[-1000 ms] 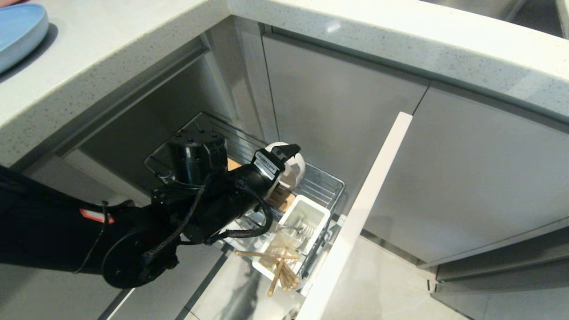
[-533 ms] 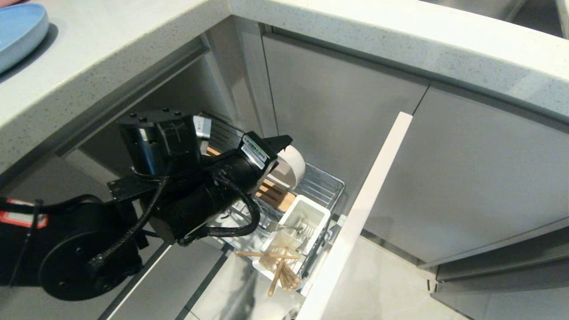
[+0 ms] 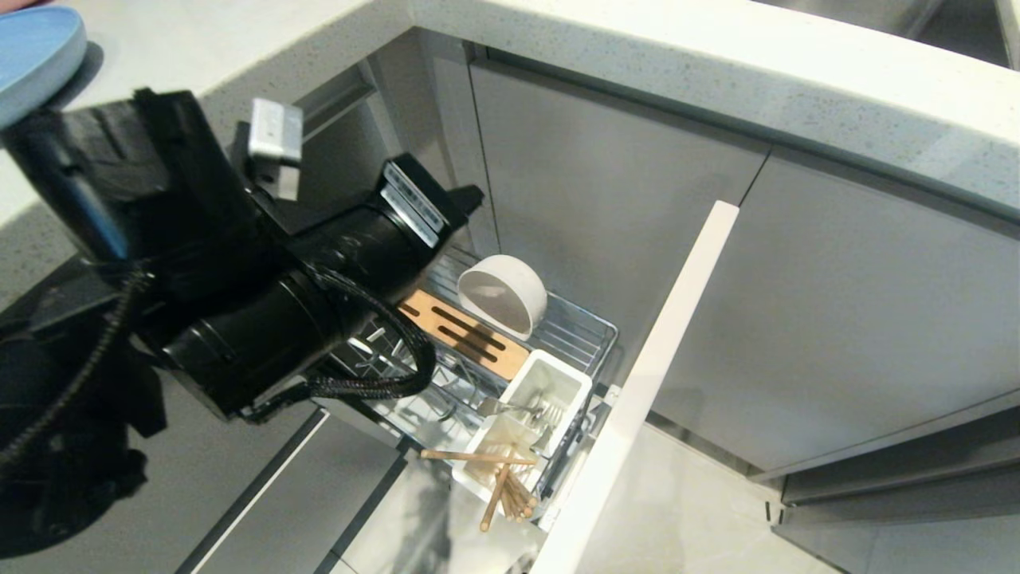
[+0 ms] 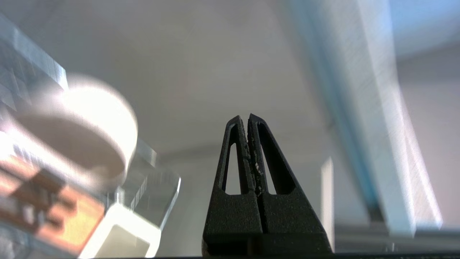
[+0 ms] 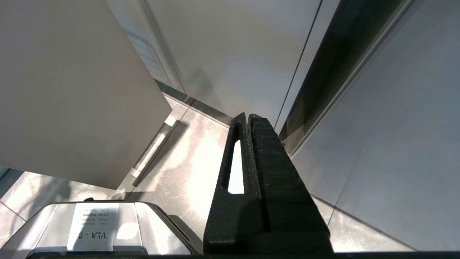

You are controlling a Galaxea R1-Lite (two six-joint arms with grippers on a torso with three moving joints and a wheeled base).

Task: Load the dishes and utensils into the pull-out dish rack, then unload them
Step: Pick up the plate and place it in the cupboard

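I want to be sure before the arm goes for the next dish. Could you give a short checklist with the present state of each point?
1. White bowl seated in the pull-out dish rack, on its side beside the wooden strip: ok.
2. Left hand shut, holding nothing: ok.
3. Left hand above the rack, apart from the bowl: ok.
4. Chopsticks in the white utensil cup: ok.
5. Light-blue plate loaded: not ok, on the counter.
6. Right hand shut, parked over the floor: ok.

The blue plate [image 3: 36, 56] at ten o'clock is cut off, and the black arm [image 3: 239, 295] hides part of the wire rack [image 3: 586, 331].
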